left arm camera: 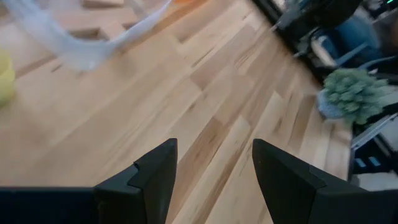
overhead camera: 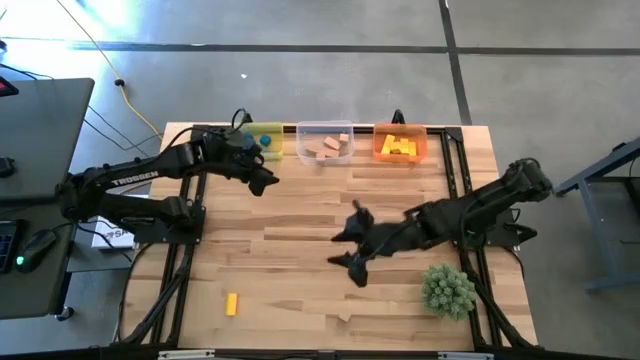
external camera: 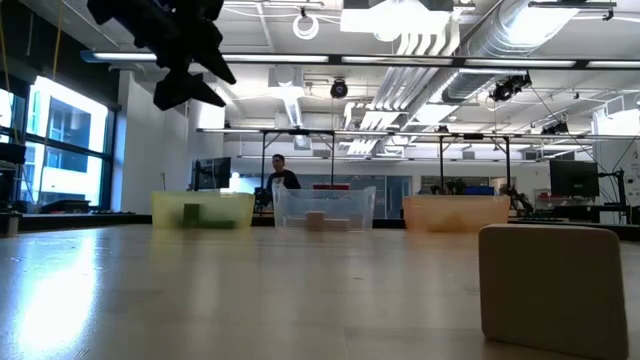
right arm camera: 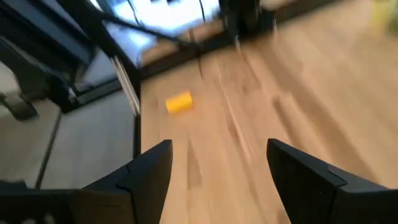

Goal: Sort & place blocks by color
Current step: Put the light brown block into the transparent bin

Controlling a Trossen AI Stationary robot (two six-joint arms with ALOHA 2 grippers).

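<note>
A yellow block [overhead camera: 231, 303] lies flat on the table near its near edge, left of centre; the right wrist view shows this yellow block [right arm camera: 179, 102] ahead of the fingers. A tan block [overhead camera: 345, 318] sits by the near edge and looms close in the low view [external camera: 550, 285]. More blocks lie in the three bins at the far edge. My right gripper [overhead camera: 352, 243] [right arm camera: 217, 149] hovers open over the middle of the table, pointing toward the table's left. My left gripper [overhead camera: 268, 184] [left arm camera: 214, 149] is open and empty, raised just in front of the yellow bin [overhead camera: 262, 140].
Along the far edge stand the yellow bin holding blue pieces, a clear bin [overhead camera: 325, 143] with tan pieces and an orange bin [overhead camera: 400, 145] with yellow pieces. A spiky green plant ball [overhead camera: 448, 290] rests at the near right, beside the right arm. A person [external camera: 280, 178] stands far behind the bins.
</note>
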